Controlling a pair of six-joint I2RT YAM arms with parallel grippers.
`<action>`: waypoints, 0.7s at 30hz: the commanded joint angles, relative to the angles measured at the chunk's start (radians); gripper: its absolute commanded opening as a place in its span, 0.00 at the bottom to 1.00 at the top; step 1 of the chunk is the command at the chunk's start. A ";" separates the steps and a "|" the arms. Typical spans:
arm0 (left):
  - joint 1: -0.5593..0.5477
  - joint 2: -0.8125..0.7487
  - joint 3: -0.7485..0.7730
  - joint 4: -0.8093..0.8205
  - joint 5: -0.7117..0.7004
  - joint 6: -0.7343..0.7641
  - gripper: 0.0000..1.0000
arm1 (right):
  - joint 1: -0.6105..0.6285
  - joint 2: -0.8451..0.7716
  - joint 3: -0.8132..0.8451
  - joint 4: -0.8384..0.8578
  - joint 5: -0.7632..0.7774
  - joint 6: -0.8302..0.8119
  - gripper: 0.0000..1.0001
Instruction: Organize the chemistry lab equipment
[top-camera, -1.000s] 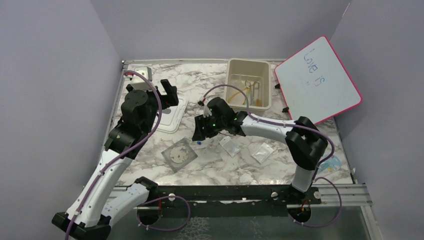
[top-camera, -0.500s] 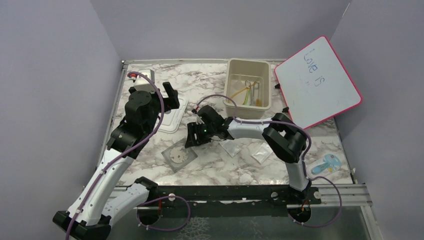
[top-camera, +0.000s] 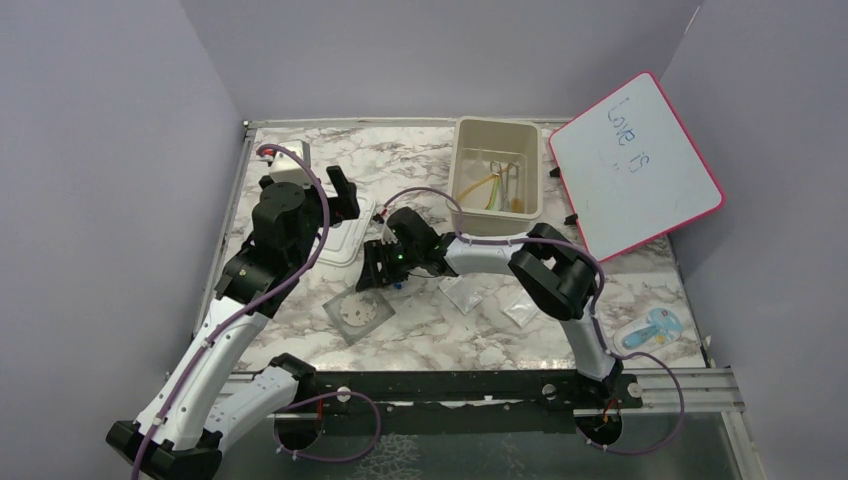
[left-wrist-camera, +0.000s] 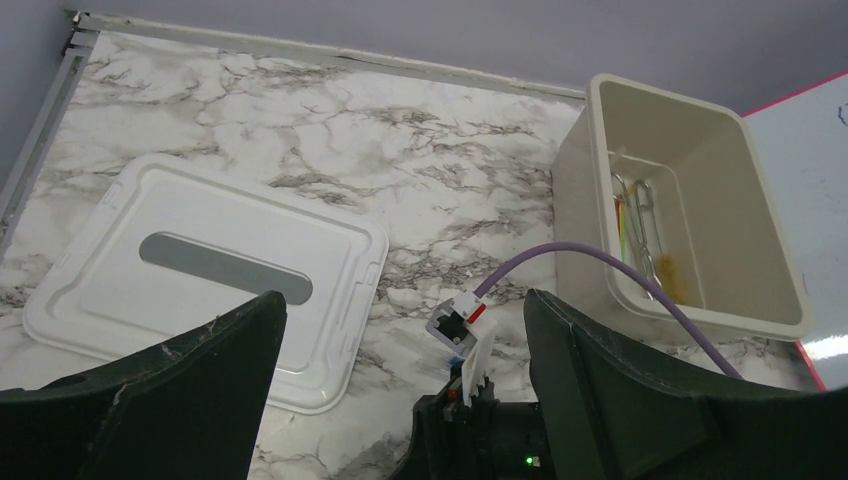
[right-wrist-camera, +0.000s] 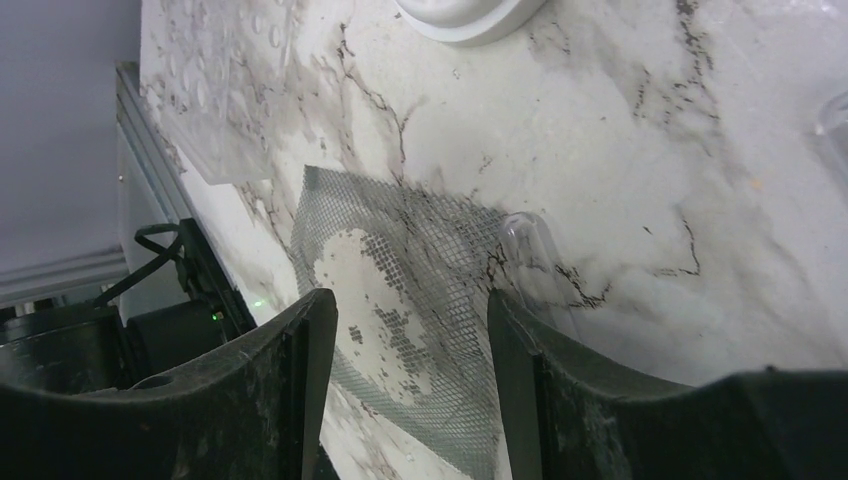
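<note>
The wire gauze, a grey mesh square with a white round middle, lies flat on the marble table. My right gripper is open and empty, low over its far right corner. In the right wrist view the gauze lies between and ahead of the spread fingers of my right gripper. A blue-capped tube lies beside that gripper. Two clear packets lie to the right. My left gripper is open and empty above the white lid; it also shows in the left wrist view.
The beige tub stands at the back with amber tube and thin sticks inside. The pink-framed whiteboard leans at the back right. A light-blue item lies at the right front. The lid lies left of the tub.
My right gripper has moved left and down from the table's middle to the wire gauze. The left gripper has shifted slightly.
</note>
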 joint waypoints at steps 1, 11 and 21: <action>0.006 -0.009 -0.007 0.010 0.013 -0.007 0.92 | 0.004 0.054 0.009 0.024 -0.058 0.012 0.60; 0.006 -0.020 -0.003 0.006 0.013 -0.008 0.92 | 0.002 0.049 -0.022 0.092 -0.072 0.037 0.31; 0.006 -0.024 0.007 -0.001 0.013 -0.010 0.92 | 0.001 -0.068 -0.081 0.145 -0.086 0.004 0.01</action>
